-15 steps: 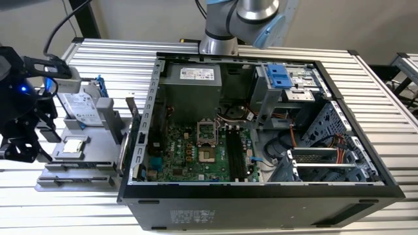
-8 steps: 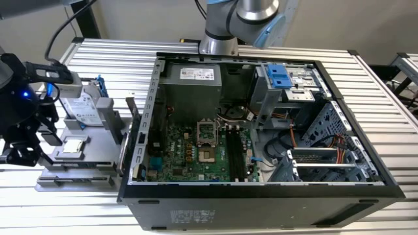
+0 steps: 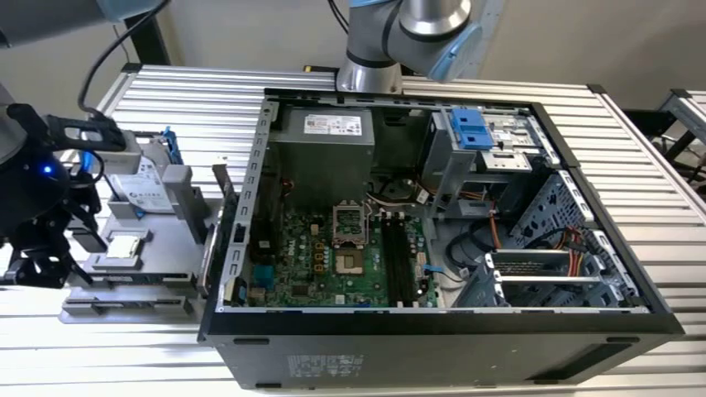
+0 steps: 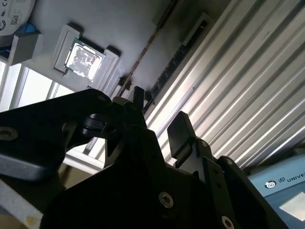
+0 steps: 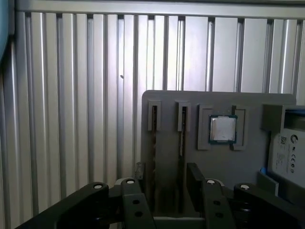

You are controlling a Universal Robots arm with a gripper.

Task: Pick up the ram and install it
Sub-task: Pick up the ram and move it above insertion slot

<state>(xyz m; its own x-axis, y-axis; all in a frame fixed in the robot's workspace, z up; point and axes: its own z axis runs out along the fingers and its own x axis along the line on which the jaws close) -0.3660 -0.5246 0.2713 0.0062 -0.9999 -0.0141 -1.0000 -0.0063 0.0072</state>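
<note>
— Exterior view, left to right: what do you have?

— At the exterior view's left I see my hand (image 3: 55, 260), low at the edge of the grey holder (image 3: 165, 248) that sits on the slatted bench (image 3: 198, 99). On the holder lie a silver hard drive (image 3: 141, 192) and, just beside it, a small square chip (image 3: 124, 246). To the right of the holder stands the open computer case (image 3: 441, 335), with the green motherboard (image 3: 320, 256) and its long black slots (image 3: 399, 256) inside.

— Where is the ram?

— In the first wrist view the ram (image 5: 154, 157) stands on edge in a slot of the holder. A second thin stick (image 5: 183, 152) stands in the slot just beside it.

— And the hand?

— I see it spread wide, with nothing held. In that same view the fingers (image 5: 195, 183) sit to either side of the two slots. I cannot tell whether a finger touches the holder.
</note>
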